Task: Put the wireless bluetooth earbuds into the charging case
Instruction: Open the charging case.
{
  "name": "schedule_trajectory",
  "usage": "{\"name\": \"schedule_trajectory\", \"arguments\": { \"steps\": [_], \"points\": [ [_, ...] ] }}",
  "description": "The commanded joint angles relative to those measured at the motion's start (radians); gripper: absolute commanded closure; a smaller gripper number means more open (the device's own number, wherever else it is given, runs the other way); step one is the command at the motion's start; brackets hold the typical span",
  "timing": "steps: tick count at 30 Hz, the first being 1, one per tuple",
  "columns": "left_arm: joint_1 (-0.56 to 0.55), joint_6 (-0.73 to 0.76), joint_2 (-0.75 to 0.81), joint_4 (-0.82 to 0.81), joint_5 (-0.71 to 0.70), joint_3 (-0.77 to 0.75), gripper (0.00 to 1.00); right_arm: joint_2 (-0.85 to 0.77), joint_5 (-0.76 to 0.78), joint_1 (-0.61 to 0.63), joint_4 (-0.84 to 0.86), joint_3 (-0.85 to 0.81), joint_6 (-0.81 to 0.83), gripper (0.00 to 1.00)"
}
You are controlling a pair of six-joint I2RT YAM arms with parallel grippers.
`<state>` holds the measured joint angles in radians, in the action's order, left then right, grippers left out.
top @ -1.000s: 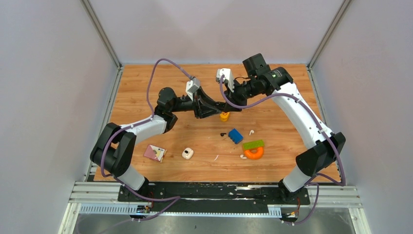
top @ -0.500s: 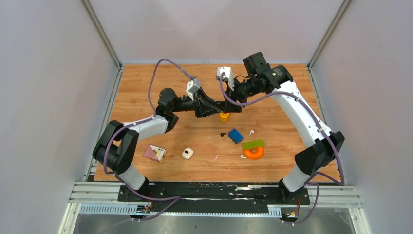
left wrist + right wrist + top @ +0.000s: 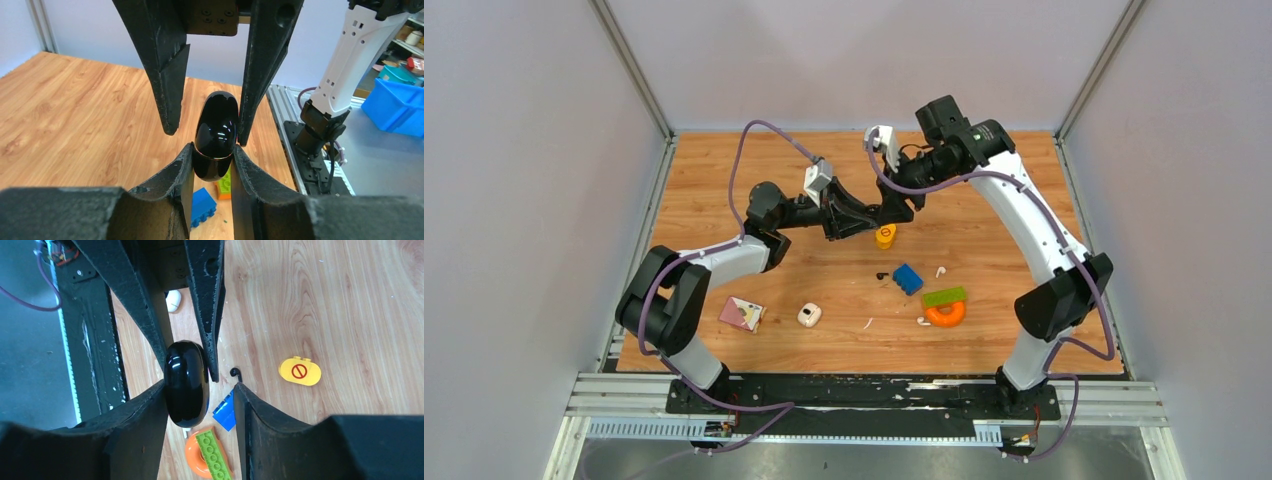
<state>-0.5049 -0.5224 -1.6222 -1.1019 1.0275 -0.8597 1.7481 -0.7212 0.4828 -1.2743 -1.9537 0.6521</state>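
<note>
At the far left of your wooden table (image 3: 714, 190) a small pink and yellow card (image 3: 743, 313) lies flat, and to its right sits a white charging case (image 3: 809, 316), well apart from both arms. Your left gripper (image 3: 212, 148) reaches toward the middle of the table and is clenched on a black charging case (image 3: 216, 127). In the left wrist view both of its fingers press the lower half of the glossy shell, which stands up between them, lifted off the wood, its lid looking closed. Beneath that meeting point you have a thin white sliver (image 3: 868, 323) too small to name, a black earbud (image 3: 882, 275) just left of a blue brick (image 3: 908, 278), and a yellow piece (image 3: 885, 237) almost under the claws. Your right gripper (image 3: 200, 386) comes in from the opposite side with its jaws spread around the same black case. In the right wrist view one finger touches the shell while the other stands apart from it, so this claw is released and grasps nothing. Further right, the front white earbud (image 3: 921, 321) lies just beside an orange ring (image 3: 945, 316) with a green brick (image 3: 944, 297) resting on it, and the rear white earbud (image 3: 940, 271) lies alone behind them. Every earbud you can see lies loose on the wood, outside both cases
</note>
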Motion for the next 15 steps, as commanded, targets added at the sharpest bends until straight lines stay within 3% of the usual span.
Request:
{"name": "schedule_trajectory", "arguments": {
  "steps": [1,15],
  "points": [
    [0.003,0.017,0.015,-0.066,0.012,-0.004,1.00,0.042,-0.114,-0.046,-0.006,-0.106,-0.106,0.50],
    [0.006,-0.007,0.008,-0.046,-0.021,-0.001,1.00,0.099,-0.463,-0.194,0.081,-0.145,-0.377,0.44]
  ]
}}
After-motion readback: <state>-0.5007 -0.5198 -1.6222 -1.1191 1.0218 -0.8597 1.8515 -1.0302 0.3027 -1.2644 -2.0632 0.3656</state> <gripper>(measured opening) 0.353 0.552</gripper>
